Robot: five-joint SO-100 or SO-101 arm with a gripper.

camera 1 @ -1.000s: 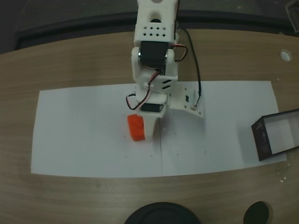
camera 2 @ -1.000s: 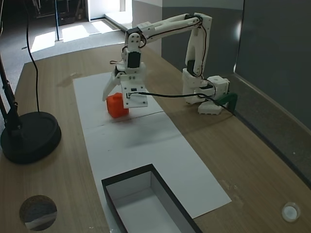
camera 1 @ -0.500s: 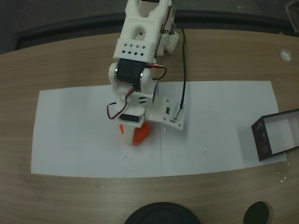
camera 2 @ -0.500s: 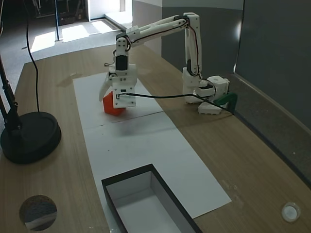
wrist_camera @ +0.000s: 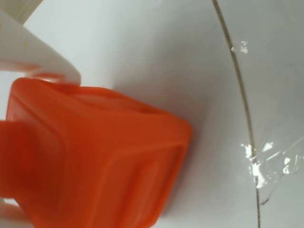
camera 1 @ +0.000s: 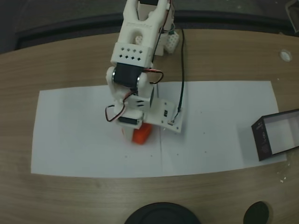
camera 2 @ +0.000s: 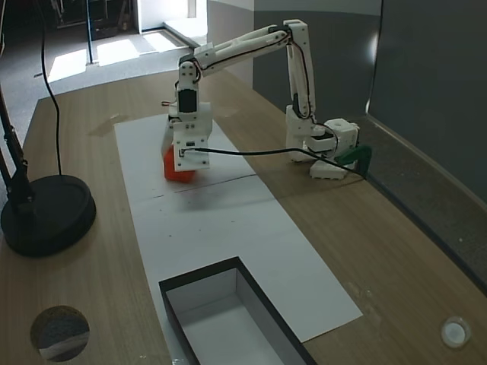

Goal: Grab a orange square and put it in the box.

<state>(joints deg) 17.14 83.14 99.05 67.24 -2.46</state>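
Note:
The orange square (camera 1: pixel 142 134) sits on white paper (camera 1: pixel 70 140) near the table's middle, half hidden under my gripper (camera 1: pixel 135 135). In the side fixed view the gripper (camera 2: pixel 179 169) points straight down with its jaws pressed against the orange square (camera 2: pixel 172 169). Close up in the wrist view, the orange square (wrist_camera: pixel 95 156) looks tilted, and a white finger (wrist_camera: pixel 38 59) lies against its upper left edge. The box (camera 1: pixel 275 135), black-walled and pale inside, stands at the paper's right end, well away from the gripper. In the side fixed view the box (camera 2: pixel 199 280) is nearest the camera.
A black round lamp base (camera 2: pixel 46 213) stands beside the paper, and its rim (camera 1: pixel 161 214) pokes in at the bottom edge. A black cable (camera 1: pixel 182 70) runs from the gripper back to the arm's base (camera 2: pixel 319 144). A taped seam (wrist_camera: pixel 237 85) crosses the paper.
The arm swung left in the top fixed view. The fingers, spread wide a second ago, have drawn in onto the orange square, which shifted slightly.

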